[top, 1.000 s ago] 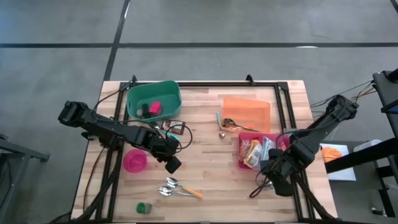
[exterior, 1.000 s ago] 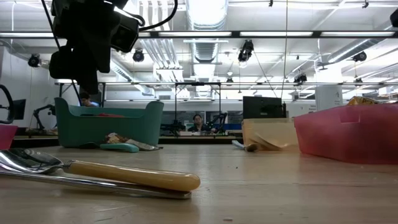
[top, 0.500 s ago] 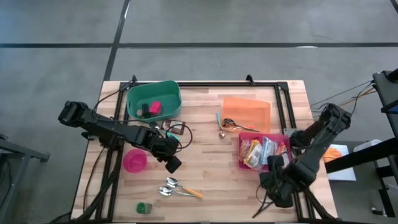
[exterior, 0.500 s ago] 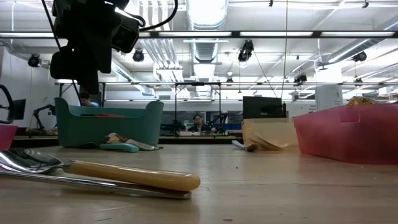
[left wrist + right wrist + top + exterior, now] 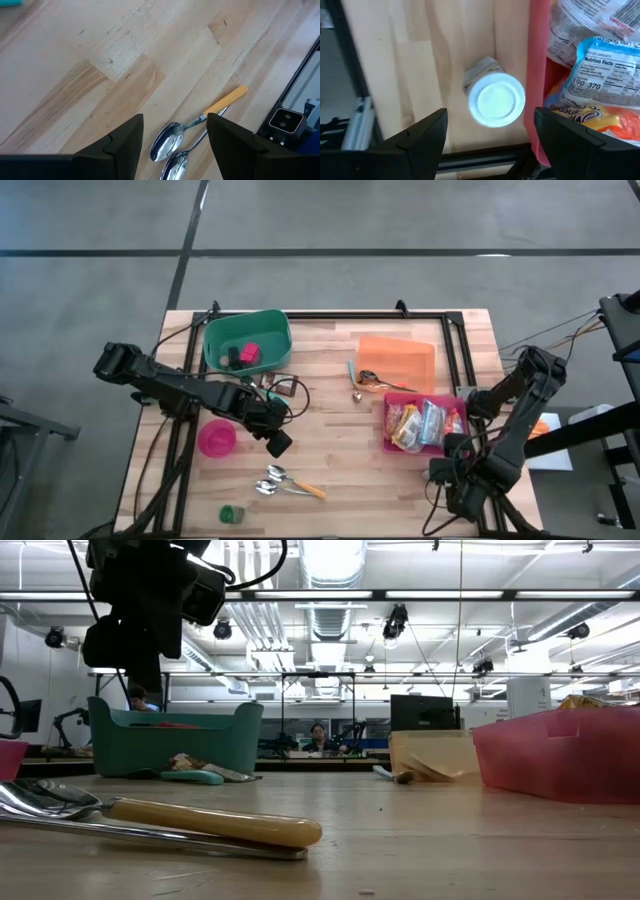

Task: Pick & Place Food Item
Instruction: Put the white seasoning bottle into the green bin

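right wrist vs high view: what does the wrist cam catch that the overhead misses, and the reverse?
Right wrist only: a small white-lidded container on the wood beside the red bin's wall, framed between the right gripper's open jaws; the overhead has the arm over that spot. It also shows print on the snack packets.

High view only: the green bin, pink cup, orange bin, two spoons, and the left gripper hovering above the spoons.

Both: the red bin with snack packets and the wooden table.

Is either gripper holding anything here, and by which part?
Nothing is held. The left gripper hangs open above the spoons; the right gripper is open above a white-lidded cup.
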Controlling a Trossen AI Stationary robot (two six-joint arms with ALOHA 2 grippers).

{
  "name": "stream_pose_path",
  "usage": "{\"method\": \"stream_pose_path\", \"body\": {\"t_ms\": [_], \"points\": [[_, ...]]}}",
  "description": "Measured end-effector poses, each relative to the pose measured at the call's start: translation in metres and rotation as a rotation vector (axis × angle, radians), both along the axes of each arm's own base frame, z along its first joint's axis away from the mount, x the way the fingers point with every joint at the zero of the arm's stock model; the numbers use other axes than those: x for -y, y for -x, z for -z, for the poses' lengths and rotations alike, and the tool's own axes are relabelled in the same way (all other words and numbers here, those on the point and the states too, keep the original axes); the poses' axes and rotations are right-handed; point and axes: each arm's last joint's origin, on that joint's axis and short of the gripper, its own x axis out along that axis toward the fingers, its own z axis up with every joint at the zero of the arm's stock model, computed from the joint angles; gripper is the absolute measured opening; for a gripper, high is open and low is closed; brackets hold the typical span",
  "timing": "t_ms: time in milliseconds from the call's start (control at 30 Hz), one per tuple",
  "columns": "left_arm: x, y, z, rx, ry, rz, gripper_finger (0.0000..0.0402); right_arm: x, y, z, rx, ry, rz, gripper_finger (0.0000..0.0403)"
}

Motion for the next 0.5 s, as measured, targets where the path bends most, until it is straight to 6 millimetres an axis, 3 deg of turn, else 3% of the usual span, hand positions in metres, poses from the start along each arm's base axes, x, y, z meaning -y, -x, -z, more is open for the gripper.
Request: {"method": "stream_pose_path", "body": {"t_ms": [500], "points": [[0.0,0.0,0.0,0.0,0.003,-0.009,0.0219,0.002,0.001,0.029,0.019,-0.023,0.015,0.0293]]}}
